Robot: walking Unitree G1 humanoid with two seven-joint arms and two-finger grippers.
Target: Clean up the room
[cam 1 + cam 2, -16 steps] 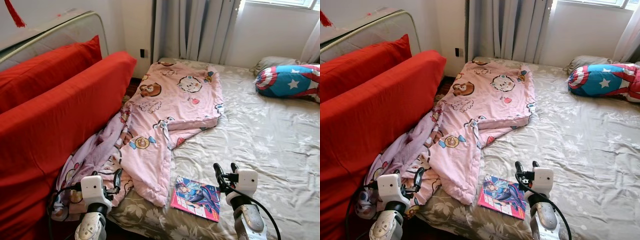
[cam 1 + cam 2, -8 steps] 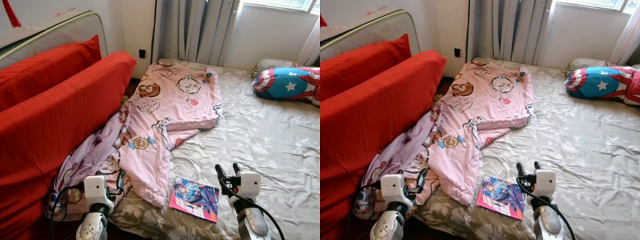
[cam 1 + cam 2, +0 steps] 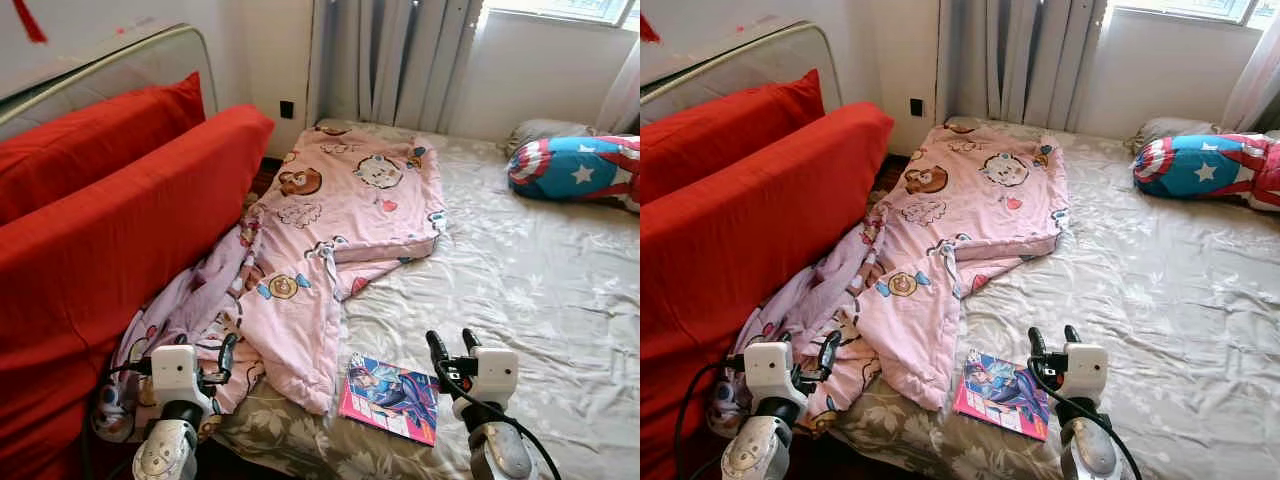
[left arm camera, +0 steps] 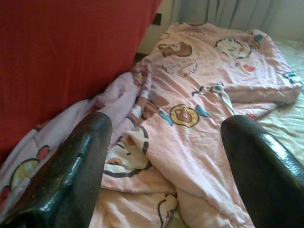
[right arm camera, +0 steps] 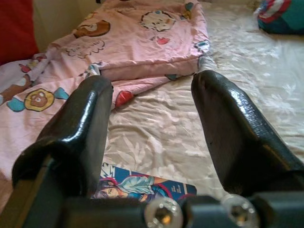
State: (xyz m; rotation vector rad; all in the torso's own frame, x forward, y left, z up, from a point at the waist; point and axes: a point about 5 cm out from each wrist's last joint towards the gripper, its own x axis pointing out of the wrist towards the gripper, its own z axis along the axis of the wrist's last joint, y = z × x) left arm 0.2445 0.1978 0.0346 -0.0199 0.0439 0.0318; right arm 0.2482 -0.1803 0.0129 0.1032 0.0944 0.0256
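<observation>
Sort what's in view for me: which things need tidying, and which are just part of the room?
To tidy:
- pink blanket, rumpled and spilling off the bed's edge
- comic book, lying flat on the sheet near the right gripper, jaws open

Just there:
- red cushions
- star-patterned pillow
- curtains

the blue star pillow (image 3: 580,168) is cut off at the right edge. the book (image 5: 142,186) is partly hidden behind the right gripper (image 5: 152,128).
</observation>
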